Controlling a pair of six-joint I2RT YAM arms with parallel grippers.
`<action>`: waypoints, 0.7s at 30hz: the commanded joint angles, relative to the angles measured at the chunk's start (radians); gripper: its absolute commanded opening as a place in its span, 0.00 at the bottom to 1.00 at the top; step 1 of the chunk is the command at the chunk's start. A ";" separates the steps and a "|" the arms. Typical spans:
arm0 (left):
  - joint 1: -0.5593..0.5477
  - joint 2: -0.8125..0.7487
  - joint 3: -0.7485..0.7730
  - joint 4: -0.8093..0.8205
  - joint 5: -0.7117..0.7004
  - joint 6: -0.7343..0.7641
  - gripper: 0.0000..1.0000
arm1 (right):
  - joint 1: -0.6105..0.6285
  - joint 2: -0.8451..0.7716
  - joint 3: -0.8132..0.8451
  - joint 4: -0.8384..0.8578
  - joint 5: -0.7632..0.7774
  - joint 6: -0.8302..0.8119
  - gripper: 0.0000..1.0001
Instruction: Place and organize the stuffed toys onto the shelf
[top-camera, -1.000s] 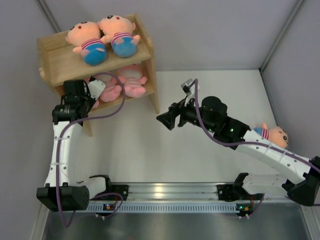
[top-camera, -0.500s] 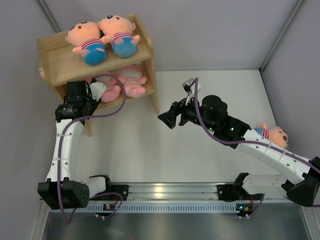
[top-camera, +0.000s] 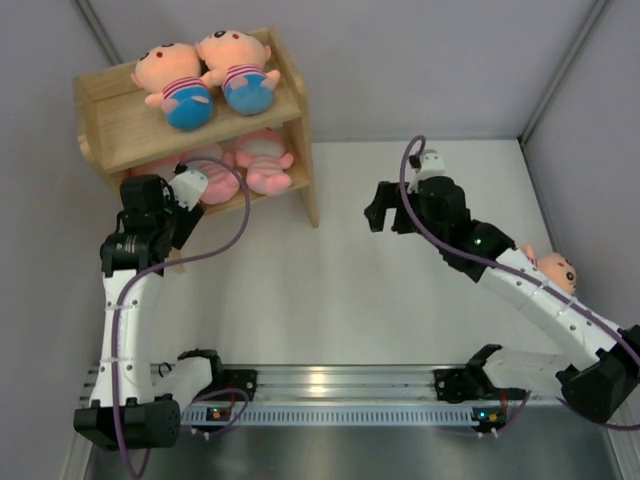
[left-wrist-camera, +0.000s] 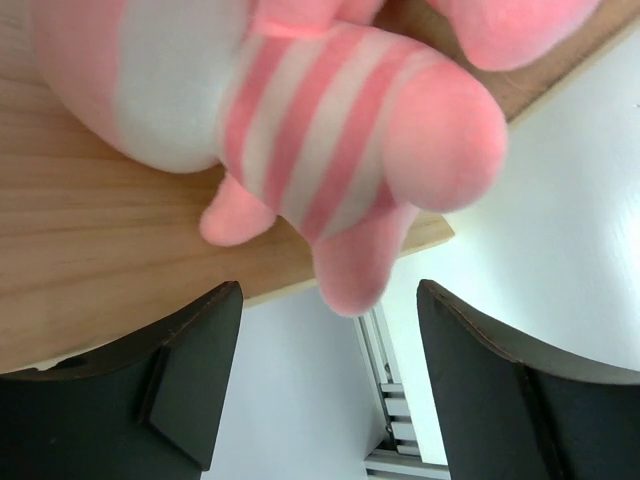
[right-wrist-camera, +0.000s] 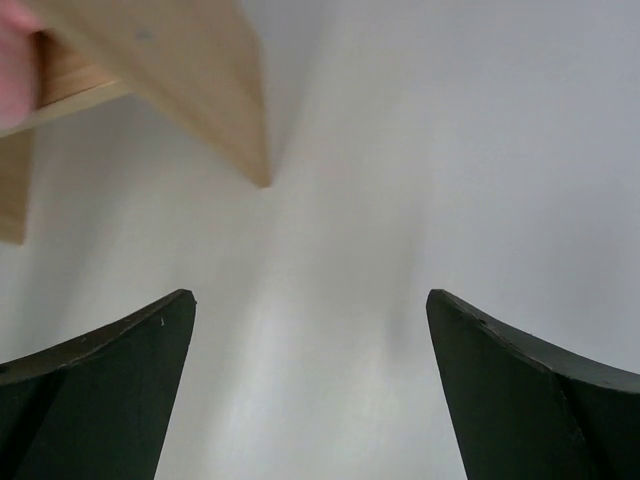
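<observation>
The wooden shelf (top-camera: 120, 125) stands at the back left. Two peach dolls (top-camera: 175, 85) (top-camera: 237, 68) lie on its top tier. Pink striped pigs (top-camera: 265, 160) (top-camera: 212, 178) lie on the lower tier. My left gripper (top-camera: 175, 215) is open just in front of that tier. In the left wrist view a pig (left-wrist-camera: 330, 130) rests on the shelf board (left-wrist-camera: 90, 270), its foot hanging just above my open left gripper (left-wrist-camera: 330, 375), untouched. My right gripper (top-camera: 383, 215) is open and empty over the table's middle. Another doll (top-camera: 555, 270) lies at the right, half hidden behind the right arm.
The shelf's right side panel (right-wrist-camera: 190, 70) shows at the top left of the right wrist view, with white tabletop (right-wrist-camera: 400, 200) below the open right gripper (right-wrist-camera: 320, 390). Grey walls enclose the table. The arms' base rail (top-camera: 330, 385) runs along the near edge.
My left gripper has opened, let go of the pig on the lower tier and drawn back a little. My right arm has swung right, away from the shelf, its jaws opening wider.
</observation>
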 joint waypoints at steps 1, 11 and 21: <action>0.002 -0.024 -0.029 0.036 0.042 -0.003 0.77 | -0.205 -0.017 -0.034 -0.157 0.131 0.094 1.00; 0.003 -0.105 -0.043 -0.023 0.137 -0.022 0.82 | -0.815 -0.110 -0.264 -0.214 0.240 0.276 1.00; 0.003 -0.134 -0.055 -0.041 0.140 -0.023 0.83 | -1.092 0.007 -0.361 -0.061 0.220 0.307 0.99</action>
